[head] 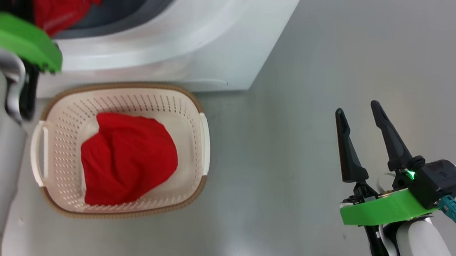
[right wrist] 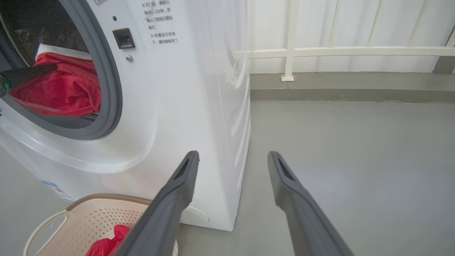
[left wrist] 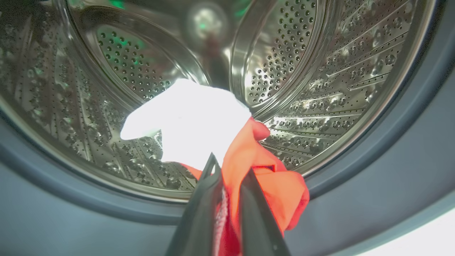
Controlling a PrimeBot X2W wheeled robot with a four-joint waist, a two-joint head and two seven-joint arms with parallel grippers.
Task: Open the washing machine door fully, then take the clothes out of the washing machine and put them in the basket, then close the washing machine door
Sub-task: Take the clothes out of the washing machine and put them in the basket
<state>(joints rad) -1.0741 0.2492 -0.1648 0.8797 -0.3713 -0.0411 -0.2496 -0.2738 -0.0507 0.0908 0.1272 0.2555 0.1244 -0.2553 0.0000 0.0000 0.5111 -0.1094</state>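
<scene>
One washing machine (head: 202, 39), one basket (head: 206, 142). Two red garments: first garment (head: 128, 158), second garment (right wrist: 60, 89). Two grippers: left gripper (left wrist: 231, 164), right gripper (head: 357, 107).

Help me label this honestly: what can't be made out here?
- Head view: basket floor, covered by the red garment lying in it.
- Left wrist view: drum wall behind the held garment; its white panel is glared out.
- Right wrist view: blue label, too small to read; basket cut by the bottom edge.
</scene>
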